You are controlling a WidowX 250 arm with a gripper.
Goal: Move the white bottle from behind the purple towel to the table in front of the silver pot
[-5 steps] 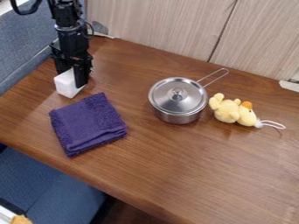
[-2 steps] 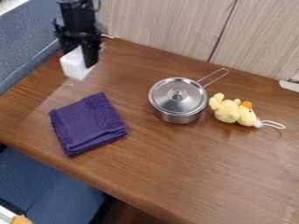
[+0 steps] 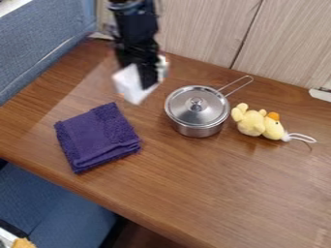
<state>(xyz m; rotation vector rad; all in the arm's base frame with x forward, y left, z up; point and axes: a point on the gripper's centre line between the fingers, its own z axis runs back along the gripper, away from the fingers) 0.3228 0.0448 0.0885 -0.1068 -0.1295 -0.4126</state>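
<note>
No readable text anywhere

The folded cloth point(image 3: 98, 137) lies flat on the left part of the worktop point(image 3: 213, 193). Right of it, near the middle, stands the pot point(image 3: 197, 129), its lid point(image 3: 188, 105) on top and its handle point(image 3: 236, 85) pointing to the back right. Just right of the pot lies the plush toy point(image 3: 249, 121), its loop point(image 3: 302, 138) at the right end. Behind and left of the pot, the block point(image 3: 131, 85) is in the claw point(image 3: 138, 72), above the worktop. The panelled wall point(image 3: 200, 29) stands behind everything; a seat point(image 3: 61, 203) lies at the front left, below the worktop.
</note>
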